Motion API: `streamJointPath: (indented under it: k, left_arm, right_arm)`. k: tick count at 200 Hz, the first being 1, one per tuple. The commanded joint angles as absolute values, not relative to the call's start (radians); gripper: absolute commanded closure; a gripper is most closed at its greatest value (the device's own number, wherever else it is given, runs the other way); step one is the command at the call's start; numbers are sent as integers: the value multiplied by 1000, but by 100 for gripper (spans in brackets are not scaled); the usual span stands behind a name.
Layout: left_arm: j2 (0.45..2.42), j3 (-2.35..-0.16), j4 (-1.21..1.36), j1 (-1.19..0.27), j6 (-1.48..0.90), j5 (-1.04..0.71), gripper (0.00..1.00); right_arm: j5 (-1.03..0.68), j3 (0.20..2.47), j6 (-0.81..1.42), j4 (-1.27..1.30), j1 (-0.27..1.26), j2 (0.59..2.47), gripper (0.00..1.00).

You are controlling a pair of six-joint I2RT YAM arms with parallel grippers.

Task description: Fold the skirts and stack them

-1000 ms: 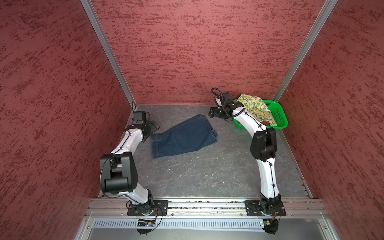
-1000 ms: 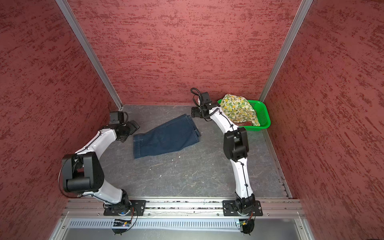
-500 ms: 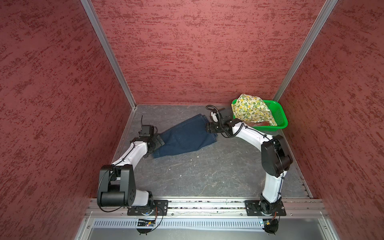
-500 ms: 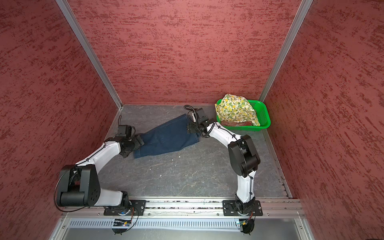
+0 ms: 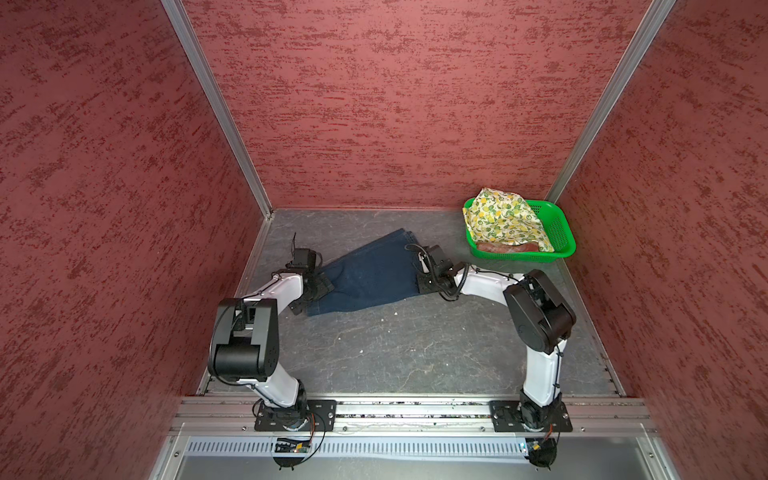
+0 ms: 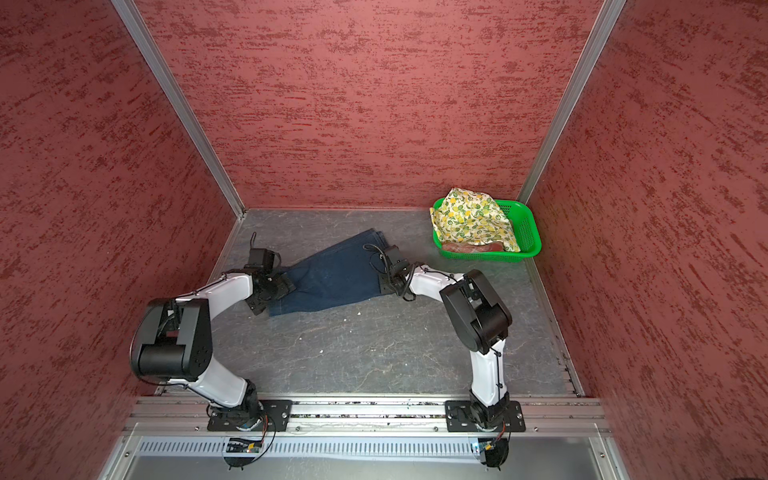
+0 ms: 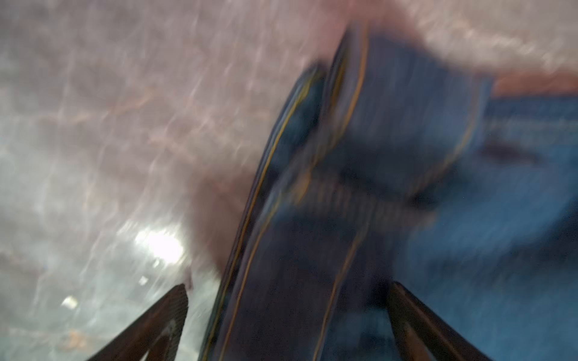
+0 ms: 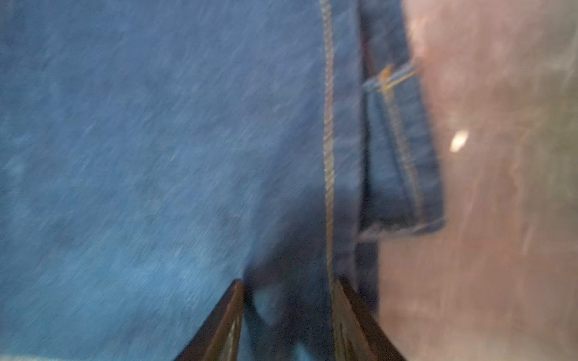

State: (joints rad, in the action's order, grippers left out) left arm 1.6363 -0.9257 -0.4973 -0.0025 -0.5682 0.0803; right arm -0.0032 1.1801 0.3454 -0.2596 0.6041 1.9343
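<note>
Three skirts: denim skirt [image 5: 370,274] flat on table [image 5: 395,353]; lemon-print skirt [image 5: 503,216] heaped over plaid skirt [image 5: 507,248] in green basket [image 5: 561,232], far right corner. Left gripper [image 7: 287,286] spread wide astride denim's left end. Right gripper [image 8: 287,283] narrow around right hem, clamp unclear.

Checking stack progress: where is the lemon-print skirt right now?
In both top views the lemon-print skirt lies heaped in the green basket at the far right corner, on top of a rust-red cloth.
</note>
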Motion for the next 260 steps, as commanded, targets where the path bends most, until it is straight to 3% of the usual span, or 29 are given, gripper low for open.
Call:
streamJointPath:
  k: [1,57,97,130,194,227,260]
  left_arm:
    - [1706,-1015,-468,13,-557,91,0]
    - [1900,-1281,-494,34,-534,53,0]
    - [1874,-1402,-569,6,-505,50,0]
    - [1715,-1301,-605,-11,-520,50,0]
    - [1383,-885,-596,-118,-632,61,0]
    - [1444,-828,-558,-138,-653,64,0]
    - [1595,-889,-508,-144,-649,67,0]
  right_arm:
    - [7,1104,430,-232,679,1915,59]
    - [-9,1063,526,-260,814,1742,63]
    - [-15,1140,501,-292,728,1665,48]
    - [-67,1272,409,-304,606,1781,39]
    - [-156,1333,389,-250,494,1955,38]
    - [-252,1231,465,-140,496,1944,43]
    - [-298,1087,565,-16,554,1895,56]
